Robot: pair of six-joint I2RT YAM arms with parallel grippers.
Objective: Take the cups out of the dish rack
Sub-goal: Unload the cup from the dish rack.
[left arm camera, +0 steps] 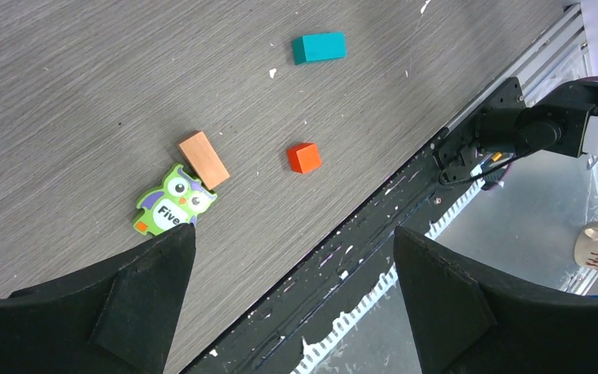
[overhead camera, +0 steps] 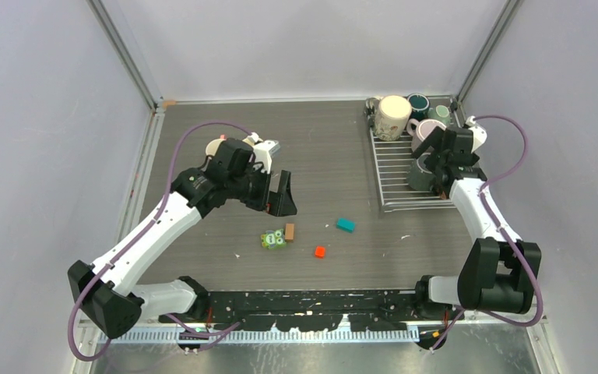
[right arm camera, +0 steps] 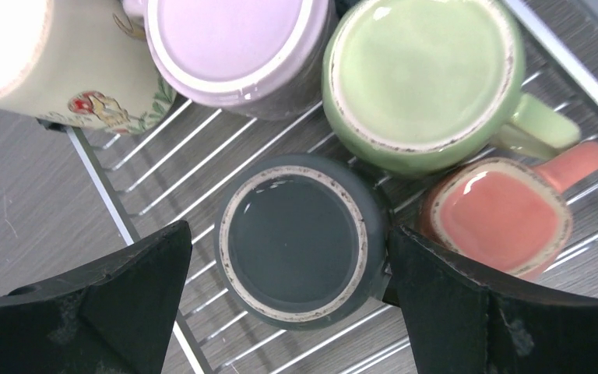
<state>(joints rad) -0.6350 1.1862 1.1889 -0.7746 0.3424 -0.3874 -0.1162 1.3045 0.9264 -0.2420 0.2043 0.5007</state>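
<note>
The dish rack lies at the back right. On it stand a cream cup, a dark teal cup, a pale green cup, a mauve cup and a dark grey cup. My right gripper is open over the rack. In the right wrist view the dark grey cup sits upside down between its jaws; the right finger is at the cup's side, the left finger stands apart. A salmon-pink cup is beside it. My left gripper is open and empty above the table.
Small toys lie mid-table: a green owl, a brown block, a teal block, an orange cube. A pale round object is partly hidden behind the left arm. Walls close in on both sides.
</note>
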